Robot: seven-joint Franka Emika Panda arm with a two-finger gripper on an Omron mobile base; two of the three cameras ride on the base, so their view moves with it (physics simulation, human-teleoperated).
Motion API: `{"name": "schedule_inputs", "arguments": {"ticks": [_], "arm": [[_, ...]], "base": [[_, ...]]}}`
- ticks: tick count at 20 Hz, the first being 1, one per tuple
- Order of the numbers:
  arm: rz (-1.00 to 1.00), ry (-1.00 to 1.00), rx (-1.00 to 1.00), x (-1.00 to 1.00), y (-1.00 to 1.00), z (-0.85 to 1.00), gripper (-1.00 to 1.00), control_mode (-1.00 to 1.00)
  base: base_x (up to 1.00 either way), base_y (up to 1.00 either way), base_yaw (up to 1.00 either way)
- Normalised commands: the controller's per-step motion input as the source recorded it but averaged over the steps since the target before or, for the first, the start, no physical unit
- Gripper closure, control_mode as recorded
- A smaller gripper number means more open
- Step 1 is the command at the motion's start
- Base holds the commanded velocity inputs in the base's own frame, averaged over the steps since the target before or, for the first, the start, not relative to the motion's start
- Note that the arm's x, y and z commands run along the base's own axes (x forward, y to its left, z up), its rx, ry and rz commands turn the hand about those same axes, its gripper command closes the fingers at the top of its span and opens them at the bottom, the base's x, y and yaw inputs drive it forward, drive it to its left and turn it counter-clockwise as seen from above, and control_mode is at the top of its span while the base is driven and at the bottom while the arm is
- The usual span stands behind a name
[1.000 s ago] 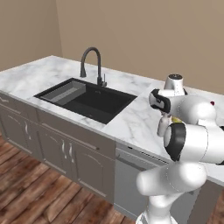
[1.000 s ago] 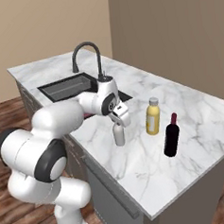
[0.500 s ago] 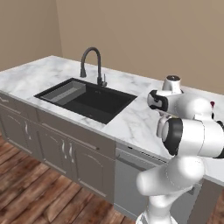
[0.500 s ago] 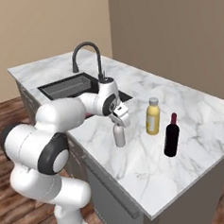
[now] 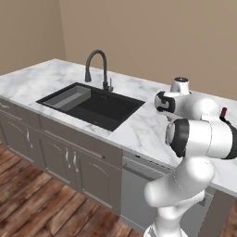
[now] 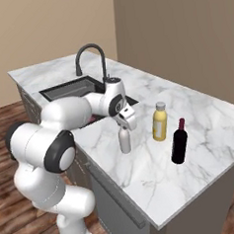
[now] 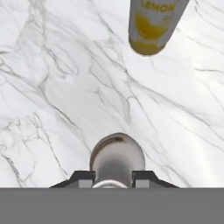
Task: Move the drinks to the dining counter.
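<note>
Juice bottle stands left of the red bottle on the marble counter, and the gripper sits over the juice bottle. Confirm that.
Wrong bottle. The right base view shows the gripper over the grey bottle, not the juice bottle. The rest holds: juice stands left of the red bottle on the counter.

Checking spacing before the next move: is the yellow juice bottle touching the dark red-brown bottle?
Apart. The right base view shows bare marble between the yellow juice bottle and the dark red-brown bottle.

A: Obstacles on the marble counter [image 6: 143,181]?
B: Grey bottle [image 6: 124,140], juice bottle [image 6: 159,122], dark bottle [image 6: 179,141] upright, standing apart; gaps between them passable.
A: Elsewhere?
B: Sink [image 6: 67,89] and faucet [image 6: 89,54] far left. Near end bare marble.
</note>
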Motion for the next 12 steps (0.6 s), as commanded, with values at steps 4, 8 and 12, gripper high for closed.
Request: {"name": "schedule_inputs", "arguments": {"ticks": [4,8,12], "arm": [[0.0,0.0,0.0,-0.06,-0.08,-0.07,-1.0,-1.0],[0.0,0.0,0.0,-0.07,-0.09,0.0,-1.0,-1.0],[0.0,-0.01,0.01,-0.01,-0.04,0.05,-1.0,-1.0]], "base": [[0.0,0.0,0.0],[0.0,0.0,0.0],[0.0,0.0,0.0]]}}
